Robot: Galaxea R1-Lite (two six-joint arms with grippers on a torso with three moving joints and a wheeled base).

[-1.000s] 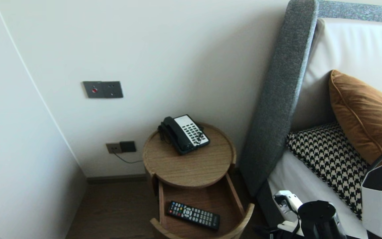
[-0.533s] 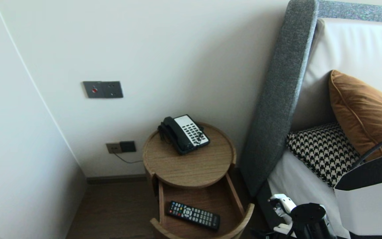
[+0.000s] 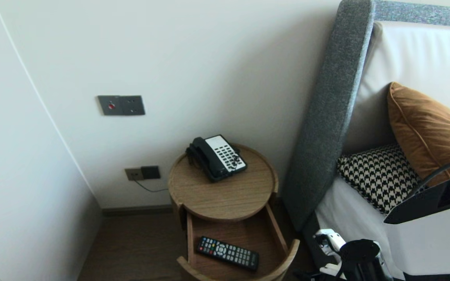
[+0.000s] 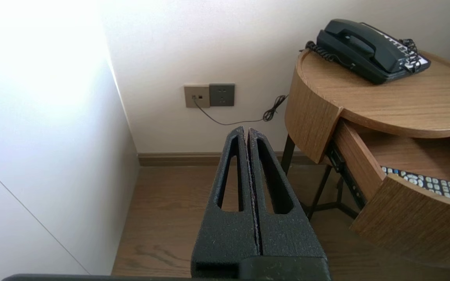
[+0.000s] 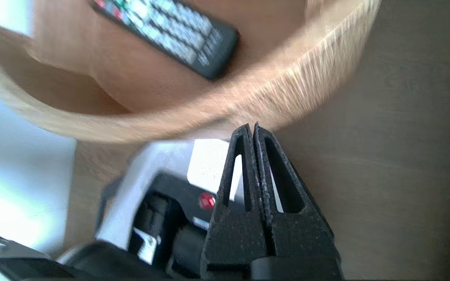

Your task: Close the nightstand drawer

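Note:
A round wooden bedside table (image 3: 225,195) stands against the wall with its drawer (image 3: 287,259) pulled open. A black remote control (image 3: 227,253) lies flat in the drawer. A black desk phone (image 3: 217,157) sits on the tabletop. My right arm (image 3: 428,234) reaches in at the lower right, beside the bed. The right gripper (image 5: 250,127) is shut and empty, pointing down just outside the drawer's curved front (image 5: 209,117), with the remote control (image 5: 170,35) beyond it. My left gripper (image 4: 245,129) is shut and empty, parked low over the floor left of the table (image 4: 385,105).
A bed with a grey upholstered headboard side (image 3: 326,117), a houndstooth pillow (image 3: 381,179) and a brown cushion (image 3: 428,132) flanks the table on the right. Wall sockets (image 3: 143,172) with a cable and a switch panel (image 3: 120,105) are on the wall. A side wall closes the left.
In the head view my right arm's large white link has swung in from the right edge toward the table, and its wrist has shifted slightly left and lower. Table, remote control and phone have not moved.

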